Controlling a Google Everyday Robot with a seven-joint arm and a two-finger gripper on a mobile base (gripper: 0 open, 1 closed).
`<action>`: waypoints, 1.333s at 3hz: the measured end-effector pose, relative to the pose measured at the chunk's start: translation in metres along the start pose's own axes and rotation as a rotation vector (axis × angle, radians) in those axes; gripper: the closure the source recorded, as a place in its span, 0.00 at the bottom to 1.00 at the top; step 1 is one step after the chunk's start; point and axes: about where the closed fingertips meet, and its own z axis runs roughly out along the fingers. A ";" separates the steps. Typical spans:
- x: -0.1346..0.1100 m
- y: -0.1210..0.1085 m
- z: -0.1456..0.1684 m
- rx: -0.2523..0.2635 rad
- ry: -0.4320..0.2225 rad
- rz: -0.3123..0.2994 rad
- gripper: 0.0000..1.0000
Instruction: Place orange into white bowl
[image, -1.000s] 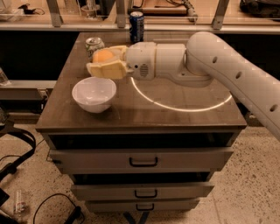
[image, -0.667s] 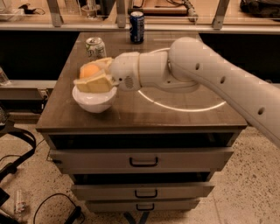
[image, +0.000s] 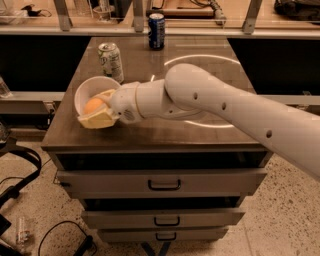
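Over the white bowl (image: 88, 86) our gripper (image: 98, 109) pinches the orange (image: 92, 105); we judge it light, firm, smooth-skinned, best held across its middle

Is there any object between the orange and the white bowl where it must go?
Nothing visible does. The gripper holds the orange between its fingers over the front of the white bowl. The green can stands behind the bowl, out of the way.
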 end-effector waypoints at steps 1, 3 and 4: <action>0.003 -0.033 -0.015 0.023 -0.035 0.051 1.00; 0.000 -0.032 -0.013 0.020 -0.038 0.047 0.60; -0.002 -0.030 -0.011 0.015 -0.038 0.045 0.28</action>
